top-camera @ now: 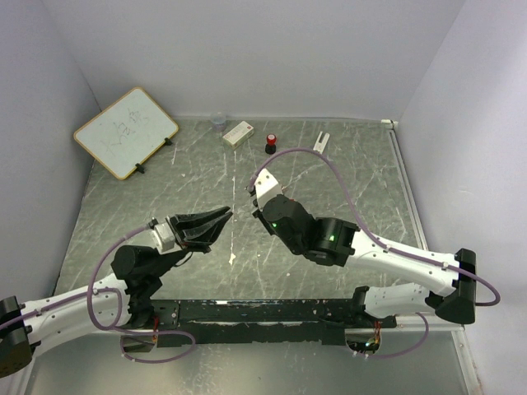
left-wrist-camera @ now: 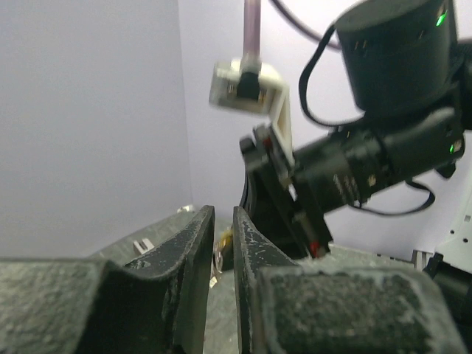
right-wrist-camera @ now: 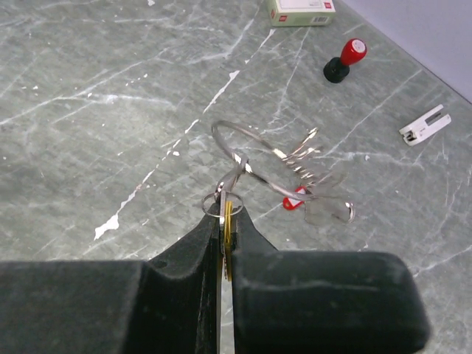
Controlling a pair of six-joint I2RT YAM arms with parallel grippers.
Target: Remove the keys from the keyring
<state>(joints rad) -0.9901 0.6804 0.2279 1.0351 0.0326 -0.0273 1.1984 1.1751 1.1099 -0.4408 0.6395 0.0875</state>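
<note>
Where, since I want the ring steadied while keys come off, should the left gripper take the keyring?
Probably the bare arc of the keyring, top left in the right wrist view, approached from that left side. The red-headed key and silver keys crowd its right, and the right gripper, shut on the yellowish key, blocks the near part.

The table [top-camera: 346, 214] is a grey-green marbled slab, streaked with pale scratches and white flecks. Along its far edge stand a tilted whiteboard [top-camera: 125, 132] at the left, a small clear cup [top-camera: 218, 122], a white box [top-camera: 238, 133], a red-topped black knob [top-camera: 270, 144] and a flat white piece [top-camera: 321, 141].
</note>
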